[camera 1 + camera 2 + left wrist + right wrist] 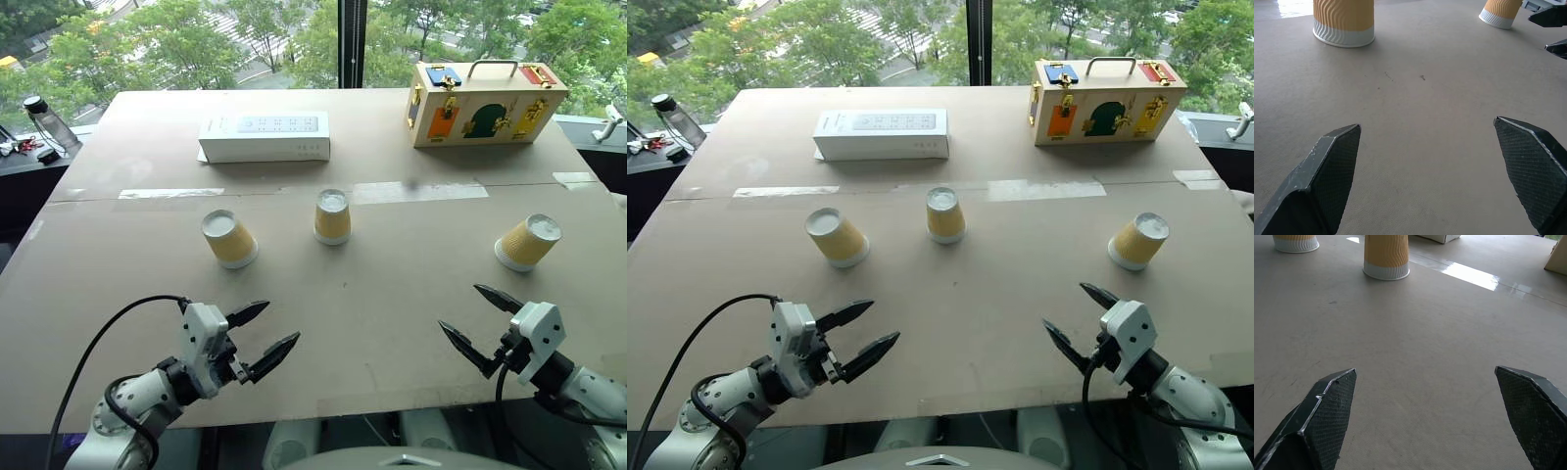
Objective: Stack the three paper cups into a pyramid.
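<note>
White box point(265, 136), toy case point(484, 103) — behind cups point(332, 216).

A: What colour are the three paper cups point(332, 217)?

B: Yellow-orange, wavy-ribbed sleeves, with white bands at the rim and white bases.

A: And the worktop point(372, 323)?

B: Plain beige-grey, with pale glossy tape strips across it.

A: The claws?

B: The left claw point(260, 337) and the right claw point(481, 324) have black, finely cross-hatched fingers.

A: The far edge?

B: A white box point(265, 136); a pale wooden case point(485, 103) with blue, orange, green and perhaps red panels.
</note>
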Tool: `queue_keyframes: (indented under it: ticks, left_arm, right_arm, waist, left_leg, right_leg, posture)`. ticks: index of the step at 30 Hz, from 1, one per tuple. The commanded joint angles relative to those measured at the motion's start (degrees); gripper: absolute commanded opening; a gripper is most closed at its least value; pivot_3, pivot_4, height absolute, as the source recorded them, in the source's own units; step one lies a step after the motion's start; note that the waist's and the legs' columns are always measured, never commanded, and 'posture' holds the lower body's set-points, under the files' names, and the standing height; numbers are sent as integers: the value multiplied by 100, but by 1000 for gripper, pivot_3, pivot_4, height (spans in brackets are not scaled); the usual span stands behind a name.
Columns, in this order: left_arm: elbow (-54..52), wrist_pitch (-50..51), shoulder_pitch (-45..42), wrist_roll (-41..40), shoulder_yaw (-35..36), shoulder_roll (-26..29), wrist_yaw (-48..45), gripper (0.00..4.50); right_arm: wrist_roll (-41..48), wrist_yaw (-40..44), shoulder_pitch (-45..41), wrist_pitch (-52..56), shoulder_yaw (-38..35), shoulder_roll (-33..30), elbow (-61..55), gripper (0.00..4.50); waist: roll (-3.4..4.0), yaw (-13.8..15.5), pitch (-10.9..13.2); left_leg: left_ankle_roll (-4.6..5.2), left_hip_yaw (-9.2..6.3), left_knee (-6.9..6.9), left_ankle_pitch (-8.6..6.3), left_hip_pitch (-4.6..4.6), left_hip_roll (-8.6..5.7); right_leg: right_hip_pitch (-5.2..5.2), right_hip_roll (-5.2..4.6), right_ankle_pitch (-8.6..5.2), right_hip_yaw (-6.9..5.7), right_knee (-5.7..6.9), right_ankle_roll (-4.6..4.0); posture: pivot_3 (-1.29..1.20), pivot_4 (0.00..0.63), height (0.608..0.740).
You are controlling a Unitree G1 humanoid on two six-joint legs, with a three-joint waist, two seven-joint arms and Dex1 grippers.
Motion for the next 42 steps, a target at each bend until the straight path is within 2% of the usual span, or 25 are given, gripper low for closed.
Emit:
queue_keyframes:
  ticks: [1, 6, 9, 12, 17, 23, 32, 35, 37, 38, 42]
  left_arm:
    - [-361, 135, -270, -206, 46, 25, 129, 4475]
    - [-359, 702, -1148, -848, 108, 104, 236, 4475]
    - [-454, 849, -1533, -1064, 63, 188, 131, 4475]
    - [-568, 648, -1786, -1011, -112, 455, -460, 4475]
    - [-655, 529, -2089, -1144, -324, 704, -1135, 4475]
    - [-674, 609, -2243, -1227, -361, 708, -1169, 4475]
    - [-745, 602, -2204, -1208, -391, 704, -1092, 4475]
    - [-726, 591, -2197, -1187, -394, 699, -1082, 4500]
    - [-694, 575, -2176, -1165, -390, 690, -1077, 4500]
    - [-645, 552, -2132, -1146, -362, 673, -1068, 4500]
    - [-417, 288, -1910, -927, -275, 558, -1052, 4500]
  right_arm:
    - [39, -257, -164, 54, -59, 108, -285, 4500]
    - [-35, -1304, -1276, 552, -401, 411, -636, 4500]
    - [-342, -1819, -1953, 877, -742, 306, -553, 4500]
    - [-502, -2142, -2402, 1419, -1100, 72, -391, 4500]
    - [-412, -2260, -2534, 2331, -1516, -187, -60, 4500]
    - [225, -2307, -2729, 3159, -1778, 86, 258, 4500]
    - [393, -2372, -3101, 3139, -1799, 171, 1027, 4500]
    - [377, -2347, -3154, 3045, -1747, 161, 1161, 3619]
    - [397, -2323, -3180, 3005, -1713, 174, 1186, 2581]
    - [394, -2281, -3194, 2959, -1641, 169, 1129, 2257]
    - [452, -2099, -3254, 2848, -1365, 168, 809, 2249]
  waist:
    - [0, 0, 0]
    - [7, -2, -4]
    - [7, -7, -5]
    - [9, 4, -4]
    - [14, -2, -5]
    - [26, -30, -8]
    - [30, -21, -10]
    - [31, -22, -9]
    - [31, -24, -9]
    - [32, -25, -10]
    - [37, -40, -9]
  left_leg:
    - [0, 0, 0, 0, 0, 0]
    - [0, -5, 2, 0, 5, 0]
    - [0, -3, 2, 0, 3, -3]
    - [-1, -5, -2, 1, -2, -6]
    - [0, -4, -9, 0, -6, -9]
    - [1, -1, -8, 0, -2, -4]
    - [2, 0, -6, 0, -1, -5]
    - [2, 0, -6, 0, -1, -5]
    - [2, 1, -6, 0, -1, -5]
    - [2, 1, -7, 0, -1, -5]
    - [2, 1, -8, 0, 0, -4]
  right_leg:
    - [0, 0, 0, 0, 0, 0]
    - [3, 3, 7, -4, 3, -8]
    - [3, 3, 14, -3, 3, -18]
    - [1, 3, 14, -3, 1, -19]
    - [1, 1, 12, -2, -6, -21]
    - [1, 5, 12, 1, -4, -22]
    - [2, 5, 13, 3, -2, -21]
    - [2, 5, 14, 3, -2, -19]
    - [2, 5, 13, 3, -2, -19]
    - [2, 5, 13, 4, -2, -19]
    - [2, 6, 13, 5, -2, -19]
  posture:
    - [0, 150, 740]
    - [0, 150, 740]
    - [0, 150, 740]
    - [0, 150, 740]
    - [0, 150, 740]
    - [0, 150, 740]
    - [0, 150, 740]
    - [0, 150, 740]
    - [0, 150, 740]
    - [0, 150, 740]
    - [0, 150, 740]
